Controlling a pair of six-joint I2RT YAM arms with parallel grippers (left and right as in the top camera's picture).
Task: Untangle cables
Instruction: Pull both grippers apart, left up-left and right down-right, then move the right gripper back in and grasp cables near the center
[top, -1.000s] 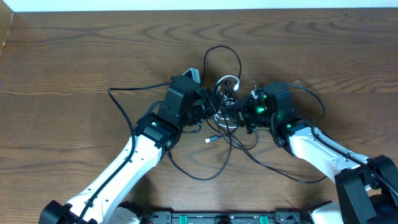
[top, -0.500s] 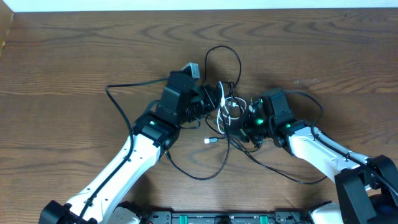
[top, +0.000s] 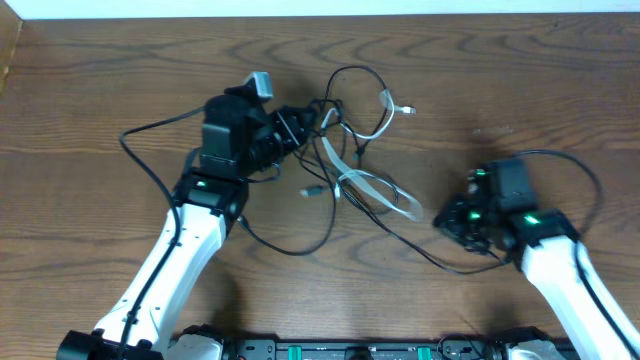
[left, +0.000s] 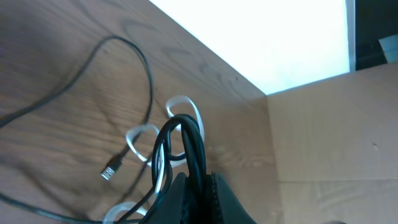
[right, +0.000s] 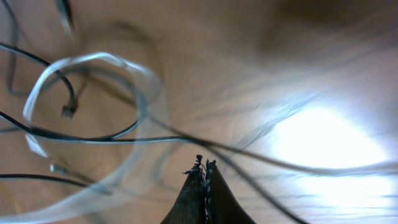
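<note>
The cables lie spread over the table's middle. Black cables (top: 300, 252) loop around a small plug (top: 312, 192), and a white cable (top: 375, 185) runs diagonally from the bundle toward the right. My left gripper (top: 300, 125) is at the bundle's left side, shut on a doubled black cable (left: 186, 127); in the left wrist view its jaws (left: 200, 182) pinch that loop, with the white cable (left: 181, 102) and plug (left: 111, 172) behind. My right gripper (top: 443, 222) sits just past the white cable's lower end. Its jaws (right: 204, 165) are shut with nothing visible between them; a black cable (right: 93, 138) crosses just ahead.
The wooden table (top: 560, 80) ends at a white strip along its far edge. A brown cardboard wall (left: 329, 143) shows beyond the table in the left wrist view. A thin black cable (top: 150, 128) trails left of my left arm.
The arms have drawn apart: the left moved left with the black cables, the right moved right and toward the front. The tight knot has stretched out and the white cable now lies extended.
</note>
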